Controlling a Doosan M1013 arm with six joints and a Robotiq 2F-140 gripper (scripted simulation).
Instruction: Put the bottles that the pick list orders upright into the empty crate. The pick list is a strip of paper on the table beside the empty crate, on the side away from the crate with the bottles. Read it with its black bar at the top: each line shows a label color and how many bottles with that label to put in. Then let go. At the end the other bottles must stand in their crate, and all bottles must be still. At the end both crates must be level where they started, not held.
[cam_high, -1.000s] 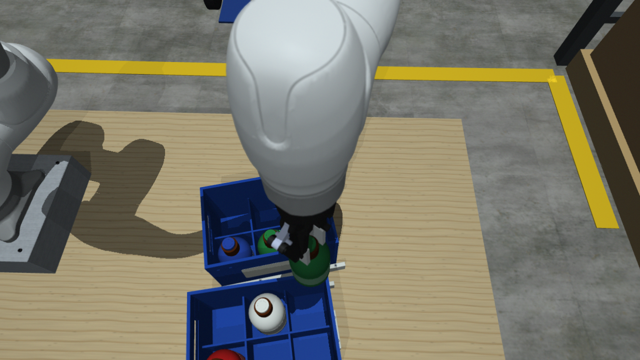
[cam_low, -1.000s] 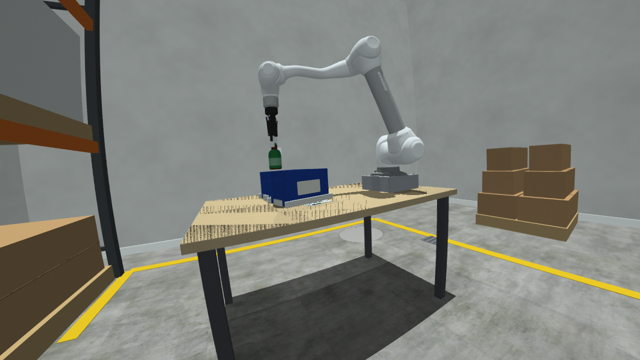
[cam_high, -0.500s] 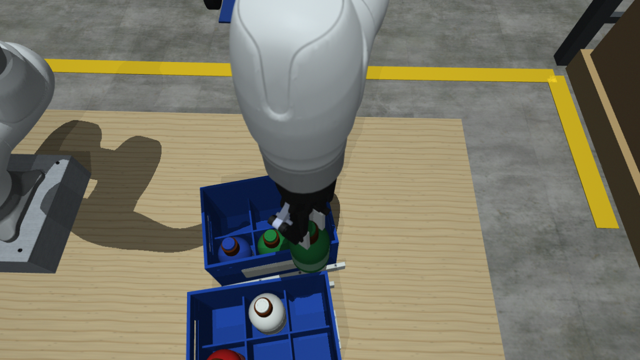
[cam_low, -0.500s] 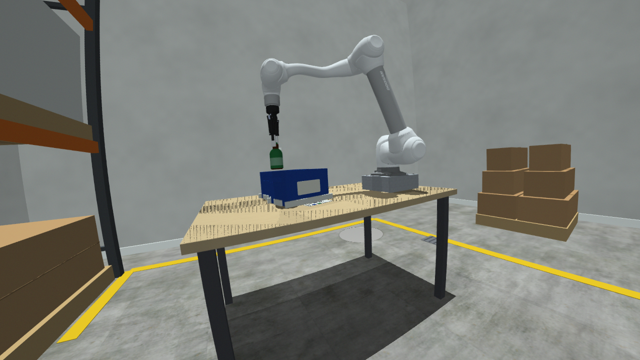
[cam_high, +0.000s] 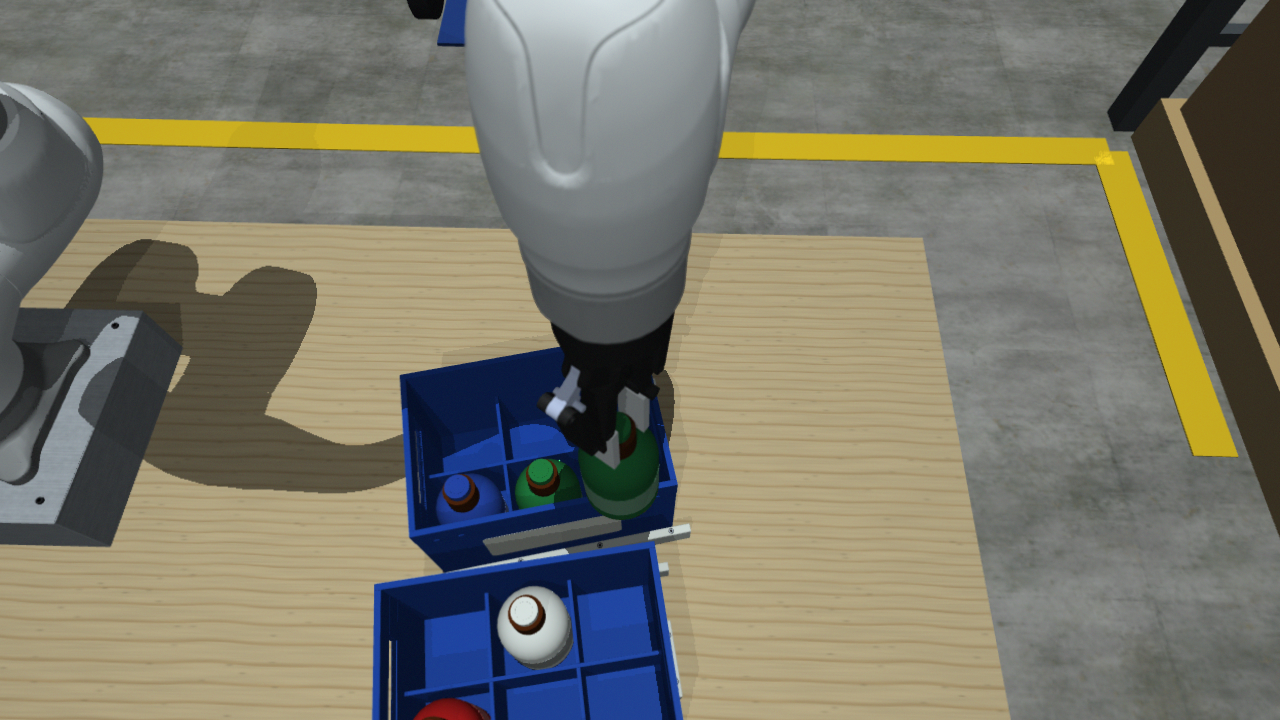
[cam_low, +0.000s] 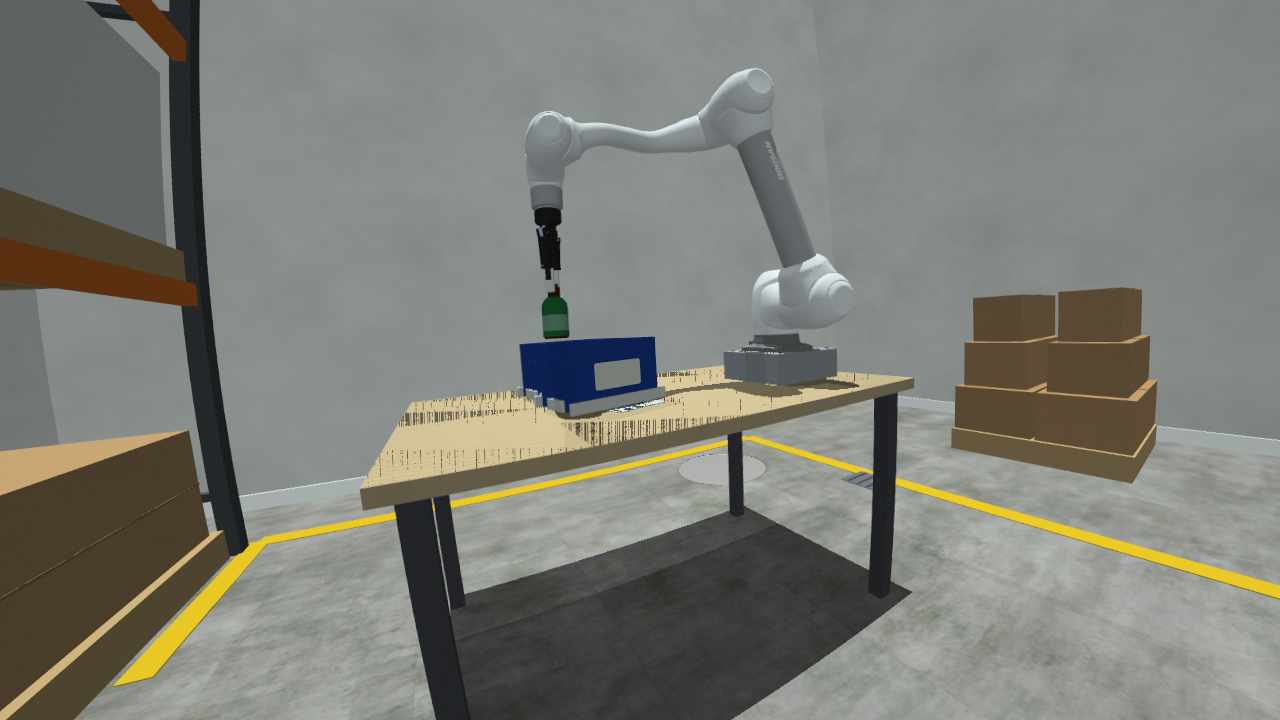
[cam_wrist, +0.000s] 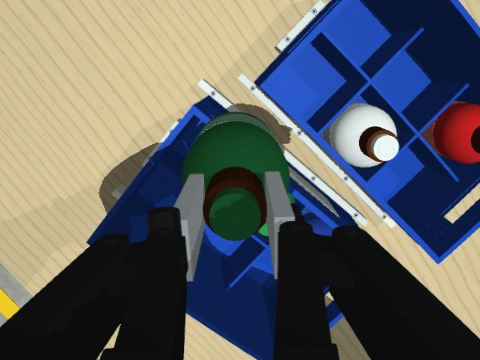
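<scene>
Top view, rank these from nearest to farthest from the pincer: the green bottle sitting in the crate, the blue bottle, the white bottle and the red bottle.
The pincer holds a green bottle.
1. Green bottle in the crate, middle cell beside it.
2. Blue bottle, same crate, left cell.
3. White bottle, in the other crate.
4. Red bottle, at the picture's bottom edge.
</scene>
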